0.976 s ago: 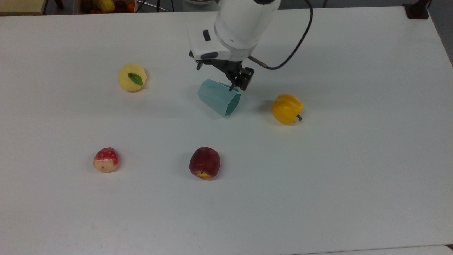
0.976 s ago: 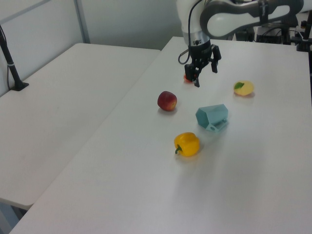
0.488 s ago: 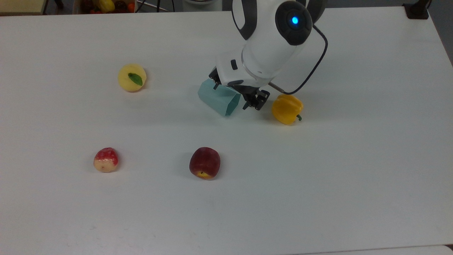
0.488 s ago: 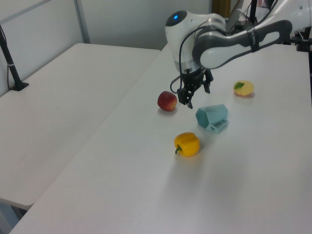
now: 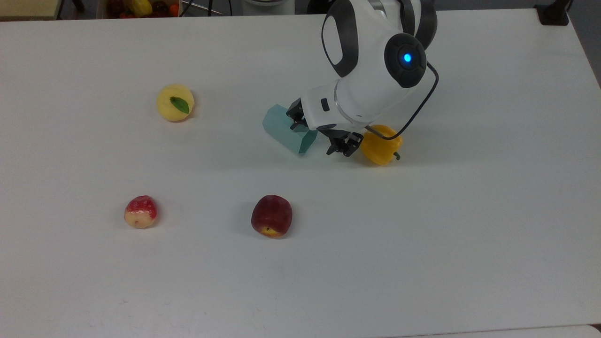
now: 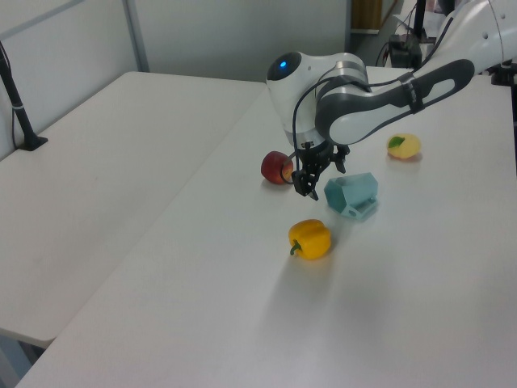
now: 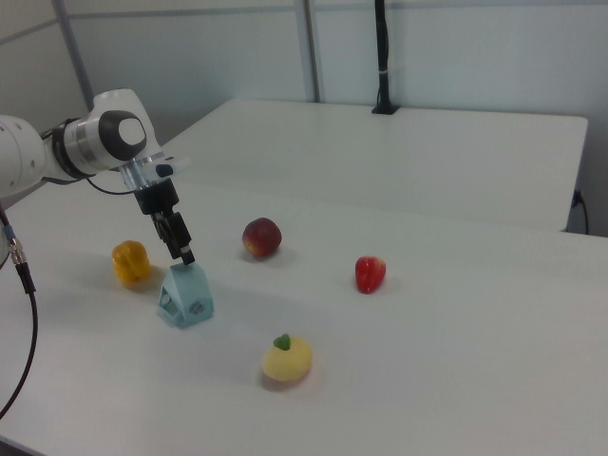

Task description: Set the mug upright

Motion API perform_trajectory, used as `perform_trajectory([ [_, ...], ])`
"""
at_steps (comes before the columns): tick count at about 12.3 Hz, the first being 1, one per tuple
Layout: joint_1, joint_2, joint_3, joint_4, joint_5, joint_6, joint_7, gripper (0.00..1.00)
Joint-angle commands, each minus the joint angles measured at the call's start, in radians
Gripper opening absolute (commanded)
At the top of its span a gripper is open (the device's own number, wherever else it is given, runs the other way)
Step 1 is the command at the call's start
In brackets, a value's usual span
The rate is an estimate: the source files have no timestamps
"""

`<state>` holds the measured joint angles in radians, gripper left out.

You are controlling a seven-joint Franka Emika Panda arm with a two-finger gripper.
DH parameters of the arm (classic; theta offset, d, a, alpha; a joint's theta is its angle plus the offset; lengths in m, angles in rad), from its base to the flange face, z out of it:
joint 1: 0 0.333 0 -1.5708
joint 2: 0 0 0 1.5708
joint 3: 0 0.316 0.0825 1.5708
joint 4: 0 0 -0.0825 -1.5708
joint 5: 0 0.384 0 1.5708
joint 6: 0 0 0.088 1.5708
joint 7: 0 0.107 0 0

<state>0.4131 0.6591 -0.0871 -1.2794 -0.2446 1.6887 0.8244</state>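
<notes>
The mug (image 5: 287, 130) is seen lying on its side on the white table (image 5: 422, 234), to the top view's left of the gripper (image 5: 342, 148), with its open mouth turned toward the jaws. Its long axis is judged to run roughly along the line from mug to gripper, base away and rim near. In the left view the gripper (image 6: 307, 183) is held low just beside the mouth rim of the mug (image 6: 352, 194), apart from it as far as can be told; in the right view the gripper (image 7: 180, 245) is seen above the mug (image 7: 187, 296), pointed down at it. The jaws are seen parted and nothing is held between them.

The mug is pale teal and matte, with flat angular facets and a polygonal mouth; in the left view a small handle is seen against the table on the near side. On the far side of the jaws from the mug, a yellow pepper (image 5: 381, 144) lies close by. A grip on the near rim is judged the likely next move.
</notes>
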Motion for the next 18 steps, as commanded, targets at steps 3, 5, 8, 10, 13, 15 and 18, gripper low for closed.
perform_trajectory([
  [3, -0.002, -0.021, 0.006, -0.031, -0.085, -0.125, -0.019, 1.00],
  [5, -0.004, -0.036, 0.006, -0.052, -0.087, -0.164, -0.056, 1.00],
  [8, -0.004, -0.042, 0.007, -0.106, -0.137, -0.181, -0.073, 0.89],
  [10, -0.008, -0.044, 0.007, -0.130, -0.160, -0.178, -0.096, 0.69],
  [13, -0.013, -0.047, 0.007, -0.130, -0.165, -0.178, -0.131, 0.31],
  [15, -0.013, -0.058, 0.007, -0.132, -0.162, -0.181, -0.172, 0.00],
  [18, -0.028, -0.098, 0.007, -0.149, -0.150, -0.182, -0.238, 0.00],
])
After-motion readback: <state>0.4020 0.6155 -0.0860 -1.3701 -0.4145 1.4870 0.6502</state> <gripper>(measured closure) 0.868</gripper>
